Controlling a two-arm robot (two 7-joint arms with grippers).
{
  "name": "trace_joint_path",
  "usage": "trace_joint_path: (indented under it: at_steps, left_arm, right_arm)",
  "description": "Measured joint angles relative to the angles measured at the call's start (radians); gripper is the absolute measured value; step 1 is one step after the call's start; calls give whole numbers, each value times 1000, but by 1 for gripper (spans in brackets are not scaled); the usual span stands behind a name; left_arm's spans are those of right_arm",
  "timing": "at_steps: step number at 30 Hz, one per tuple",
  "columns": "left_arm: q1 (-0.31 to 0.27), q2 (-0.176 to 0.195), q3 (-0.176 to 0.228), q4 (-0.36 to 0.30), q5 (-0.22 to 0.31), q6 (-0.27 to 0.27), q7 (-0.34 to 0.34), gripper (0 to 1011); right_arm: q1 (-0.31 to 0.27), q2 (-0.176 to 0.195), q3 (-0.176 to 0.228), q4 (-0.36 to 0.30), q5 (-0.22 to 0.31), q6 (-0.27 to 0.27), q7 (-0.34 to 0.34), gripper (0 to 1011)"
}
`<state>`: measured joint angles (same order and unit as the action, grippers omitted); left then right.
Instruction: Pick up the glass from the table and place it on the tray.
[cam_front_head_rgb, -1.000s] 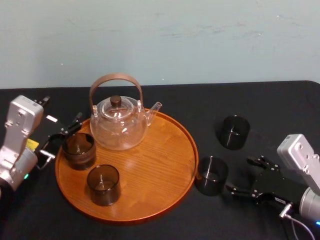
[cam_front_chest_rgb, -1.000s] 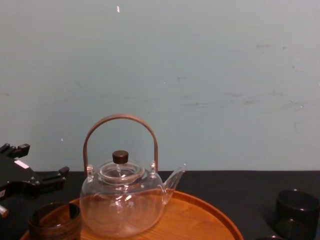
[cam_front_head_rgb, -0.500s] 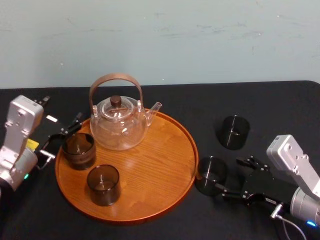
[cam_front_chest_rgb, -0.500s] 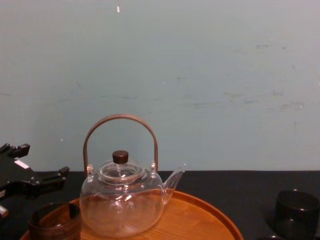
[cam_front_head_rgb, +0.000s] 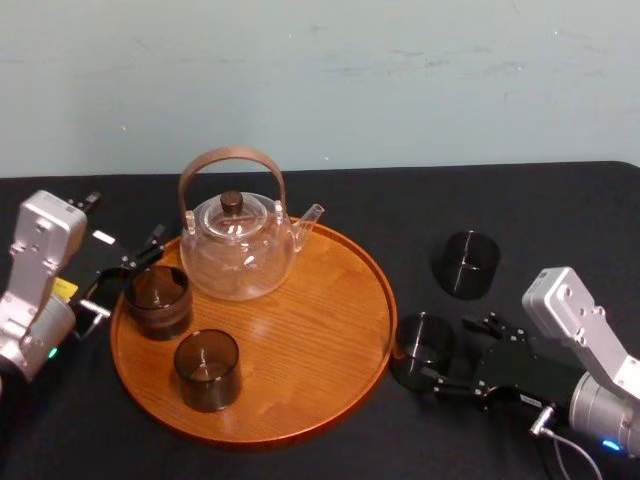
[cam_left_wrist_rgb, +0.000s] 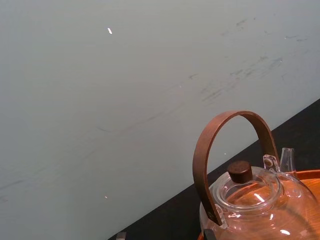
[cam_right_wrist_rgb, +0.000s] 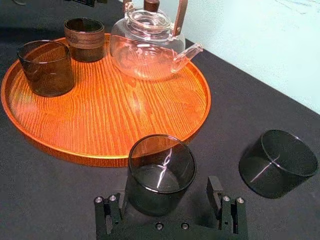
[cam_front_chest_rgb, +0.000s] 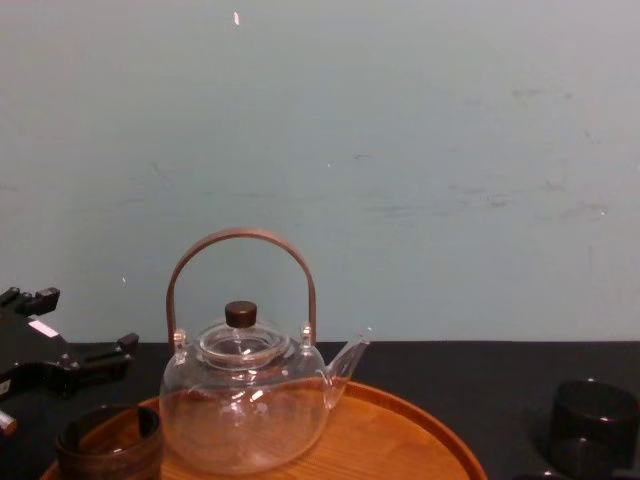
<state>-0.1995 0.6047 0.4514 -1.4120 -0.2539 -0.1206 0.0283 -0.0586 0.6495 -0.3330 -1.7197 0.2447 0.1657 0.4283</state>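
The glass (cam_front_head_rgb: 421, 349) is a dark smoky tumbler standing upright on the black table (cam_front_head_rgb: 560, 210), just off the right rim of the round wooden tray (cam_front_head_rgb: 310, 340). My right gripper (cam_front_head_rgb: 448, 352) is open and low at the glass's right side. In the right wrist view the glass (cam_right_wrist_rgb: 161, 172) stands between the two fingers (cam_right_wrist_rgb: 221, 199), with small gaps on both sides, and the tray (cam_right_wrist_rgb: 110, 110) lies just beyond it. My left gripper (cam_front_head_rgb: 125, 272) rests open at the tray's left edge.
The tray carries a clear glass teapot (cam_front_head_rgb: 237, 248) with a brown handle, a squat brown cup (cam_front_head_rgb: 157, 300) and a smoky tumbler (cam_front_head_rgb: 206, 369). Another dark tumbler (cam_front_head_rgb: 466, 264) stands on the table behind the right gripper. Bare wood shows on the tray's right half.
My right gripper has slid left across the table to the glass, and its fingers now flank it. The left arm and everything on the tray have stayed still.
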Motion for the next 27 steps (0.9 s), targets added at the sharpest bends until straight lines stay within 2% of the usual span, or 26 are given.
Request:
trace_joint_path:
  at_steps: [12, 27]
  left_arm:
    - [0, 0, 0, 0, 0, 0, 0, 1001]
    - [0, 0, 0, 0, 0, 0, 0, 1001]
  right_arm:
    - [32, -32, -11, 27, -12, 13, 25, 1002]
    - [69, -54, -34, 58, -25, 30, 36, 1003]
